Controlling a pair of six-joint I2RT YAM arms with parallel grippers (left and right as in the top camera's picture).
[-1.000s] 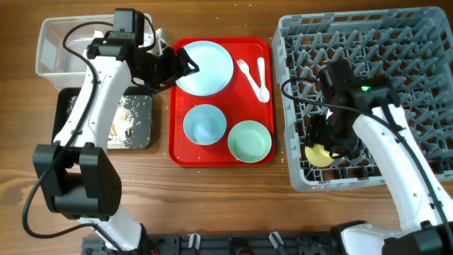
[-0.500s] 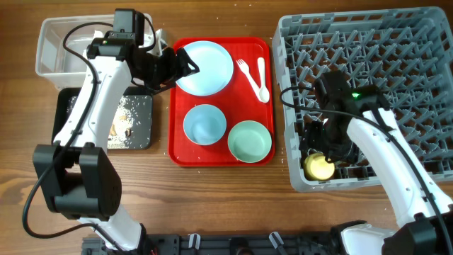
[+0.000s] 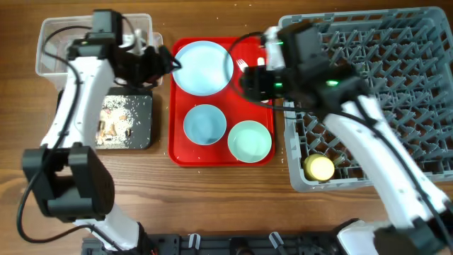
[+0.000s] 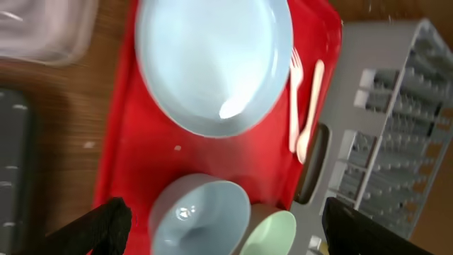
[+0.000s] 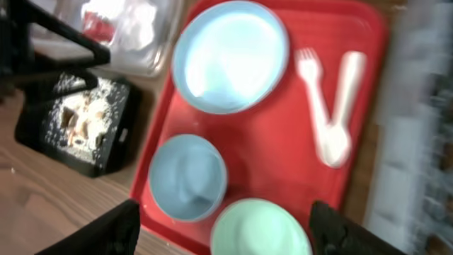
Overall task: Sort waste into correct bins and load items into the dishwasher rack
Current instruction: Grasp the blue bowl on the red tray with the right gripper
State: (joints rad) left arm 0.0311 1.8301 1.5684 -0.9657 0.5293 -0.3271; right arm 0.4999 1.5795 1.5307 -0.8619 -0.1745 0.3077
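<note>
The light blue plate (image 3: 203,67), light blue bowl (image 3: 204,124) and mint green bowl (image 3: 250,140) sit on the red serving tray (image 3: 180,152). The white fork (image 5: 310,71) and spoon (image 5: 342,106) lie at the tray's right side. The yellow cup (image 3: 319,168) stands in the grey dishwasher rack (image 3: 382,78), near its front left corner. My left gripper (image 3: 164,62) is open and empty at the plate's left edge. My right gripper (image 3: 248,81) is open and empty above the fork and spoon. The clear tub (image 3: 60,39) holds napkins and a red wrapper (image 5: 99,28). The black tray (image 3: 138,131) holds food scraps.
The red tray lies between the two bins on the left and the rack on the right. The left wrist view looks down on the plate (image 4: 212,64), both bowls and the rack's edge (image 4: 396,142). Bare wooden table runs along the front.
My right gripper has let go of the yellow cup in the rack and swung left over the red tray. My left arm has drawn back slightly to the left.
</note>
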